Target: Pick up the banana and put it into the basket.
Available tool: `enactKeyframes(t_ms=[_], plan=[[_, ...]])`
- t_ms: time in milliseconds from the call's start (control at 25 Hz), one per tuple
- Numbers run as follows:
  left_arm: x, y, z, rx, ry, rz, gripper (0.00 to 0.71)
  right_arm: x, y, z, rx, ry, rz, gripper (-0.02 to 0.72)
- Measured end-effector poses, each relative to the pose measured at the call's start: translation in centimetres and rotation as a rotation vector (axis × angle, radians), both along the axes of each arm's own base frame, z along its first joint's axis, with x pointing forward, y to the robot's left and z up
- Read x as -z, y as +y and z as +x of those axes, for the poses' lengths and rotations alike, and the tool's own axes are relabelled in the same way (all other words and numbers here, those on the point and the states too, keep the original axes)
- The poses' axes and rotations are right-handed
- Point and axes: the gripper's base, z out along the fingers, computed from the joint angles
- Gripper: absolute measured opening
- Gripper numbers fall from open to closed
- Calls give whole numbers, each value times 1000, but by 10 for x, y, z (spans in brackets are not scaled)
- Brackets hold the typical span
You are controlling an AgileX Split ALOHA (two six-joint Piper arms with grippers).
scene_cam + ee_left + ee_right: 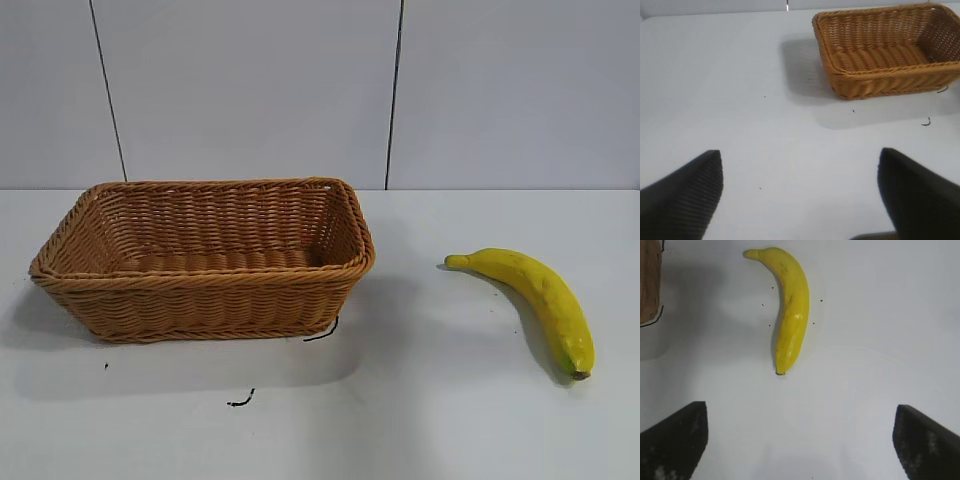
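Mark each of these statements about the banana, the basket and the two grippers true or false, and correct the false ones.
1. The banana lies inside the basket. False: it lies on the table, to the right of the basket in the exterior view.
2. The basket holds nothing. True.
3. The right gripper is shut on the banana. False: its fingers stand wide open, short of the banana.
4. The left gripper is open over bare table. True.
5. The basket is tipped on its side. False: it stands upright.
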Motion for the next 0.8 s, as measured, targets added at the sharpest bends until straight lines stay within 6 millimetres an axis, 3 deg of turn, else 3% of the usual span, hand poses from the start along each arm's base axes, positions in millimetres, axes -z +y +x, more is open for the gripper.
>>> enactKeyframes(t_ms=[200, 800], plan=[[0, 0, 0, 0, 0, 0, 634, 35, 2, 32, -34, 104, 32, 689], [0, 0, 0, 0, 0, 0, 634, 132, 1, 73, -27, 246, 48, 689]])
